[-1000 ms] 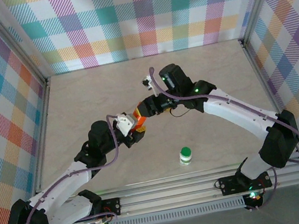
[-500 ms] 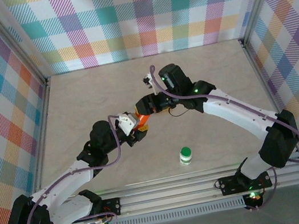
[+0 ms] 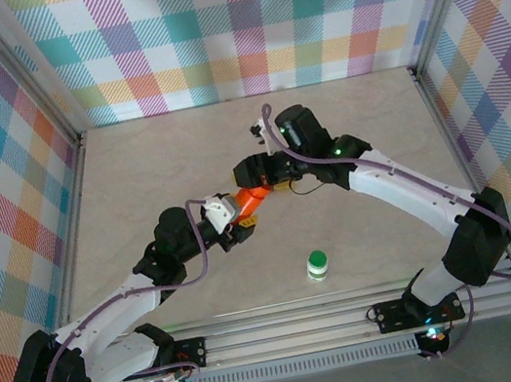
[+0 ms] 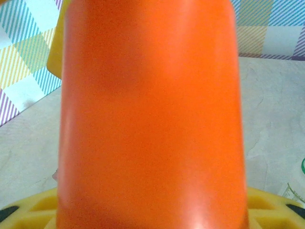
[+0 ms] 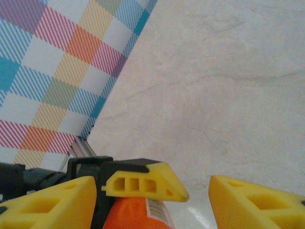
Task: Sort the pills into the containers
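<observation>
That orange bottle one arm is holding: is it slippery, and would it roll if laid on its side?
Probably a bit slippery: the orange bottle looks smooth and glossy, with a sheen down its side. It seems stiff, since the left gripper clamps it with no visible denting. Its body looks round, so on its side it would likely roll.

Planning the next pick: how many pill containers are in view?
2. An orange bottle sits in the left end effector at mid-table; a green-capped bottle stands near the front edge. Others may hide under the arms.
</observation>
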Action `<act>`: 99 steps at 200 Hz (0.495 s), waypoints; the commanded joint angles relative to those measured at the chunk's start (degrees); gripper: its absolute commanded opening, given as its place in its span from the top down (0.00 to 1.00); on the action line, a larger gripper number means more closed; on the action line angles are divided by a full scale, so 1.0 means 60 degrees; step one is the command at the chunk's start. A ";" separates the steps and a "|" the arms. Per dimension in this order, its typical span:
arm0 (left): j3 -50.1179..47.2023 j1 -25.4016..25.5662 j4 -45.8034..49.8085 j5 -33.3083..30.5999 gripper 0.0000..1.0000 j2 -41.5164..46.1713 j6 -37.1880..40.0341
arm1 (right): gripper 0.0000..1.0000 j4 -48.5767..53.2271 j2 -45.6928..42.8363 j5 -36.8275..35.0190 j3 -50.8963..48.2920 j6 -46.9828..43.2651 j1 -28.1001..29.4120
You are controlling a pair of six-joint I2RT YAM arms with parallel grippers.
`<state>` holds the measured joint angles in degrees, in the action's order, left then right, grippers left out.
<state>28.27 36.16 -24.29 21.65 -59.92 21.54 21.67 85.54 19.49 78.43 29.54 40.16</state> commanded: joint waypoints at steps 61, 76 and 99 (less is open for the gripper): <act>-0.0010 0.0155 -0.1473 0.0458 1.00 -0.0386 -0.0105 | 0.36 -0.0320 0.0101 0.0176 0.0390 0.0647 -0.0277; 0.0077 0.0155 -0.1473 0.0071 1.00 -0.0611 -0.0177 | 0.37 -0.0562 0.0128 0.0485 0.0390 0.0962 -0.0278; 0.0354 0.0155 -0.1446 -0.0626 1.00 -0.1210 -0.0401 | 0.39 -0.0933 0.0119 0.0756 0.0247 0.1473 -0.0254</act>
<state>28.23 36.29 -30.06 21.67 -64.23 20.80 19.70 85.78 20.75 78.98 34.15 38.79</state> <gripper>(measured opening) 0.533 0.616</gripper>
